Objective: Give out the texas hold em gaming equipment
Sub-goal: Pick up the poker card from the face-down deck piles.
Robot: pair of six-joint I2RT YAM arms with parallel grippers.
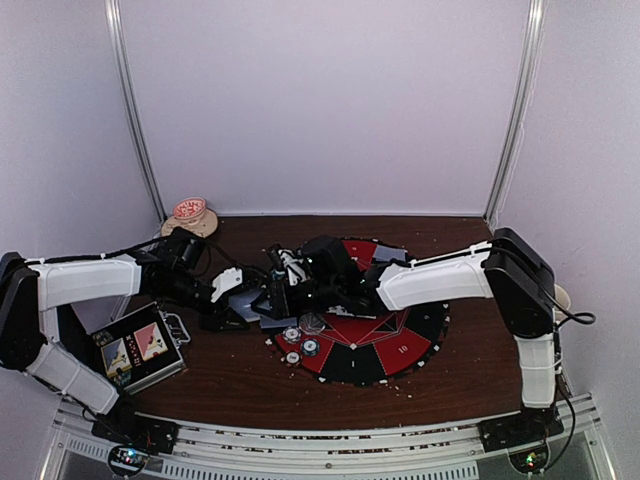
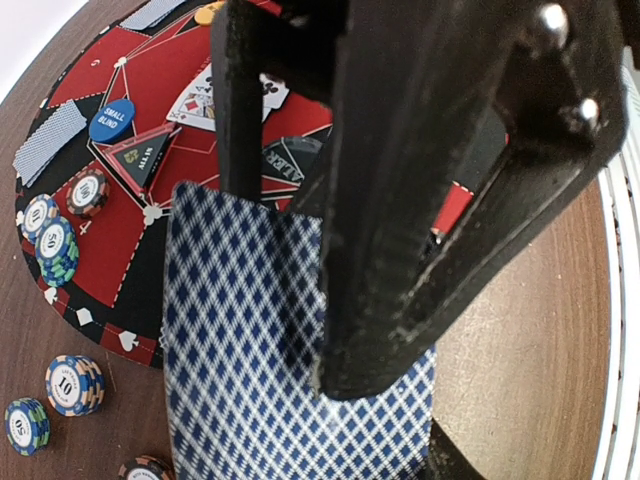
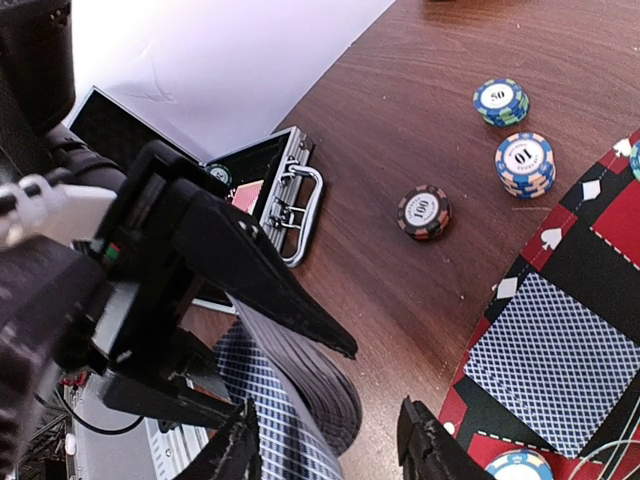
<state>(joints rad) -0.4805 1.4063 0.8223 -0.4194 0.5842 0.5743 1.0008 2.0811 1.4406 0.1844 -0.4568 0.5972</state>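
Observation:
My left gripper point(image 2: 392, 420) is shut on a deck of blue-diamond-backed playing cards point(image 2: 250, 340), held just off the left rim of the round red-and-black poker mat point(image 1: 425, 345). My right gripper point(image 3: 332, 455) is open, its fingertips point(image 3: 236, 448) standing either side of the deck's bent lower edge point(image 3: 305, 400). Striped chip stacks point(image 3: 524, 163) lie on the wood beside the mat, and more chips point(image 2: 55, 250) sit on the mat. A blue small-blind button point(image 2: 112, 120), an orange button point(image 2: 208, 12) and face-down cards point(image 3: 555, 365) rest on the mat.
An open metal case point(image 1: 140, 350) lies at the near left, its latch side point(image 3: 290, 195) close to the grippers. A round beige base with a pink-red top stands at the back left. White walls enclose the table.

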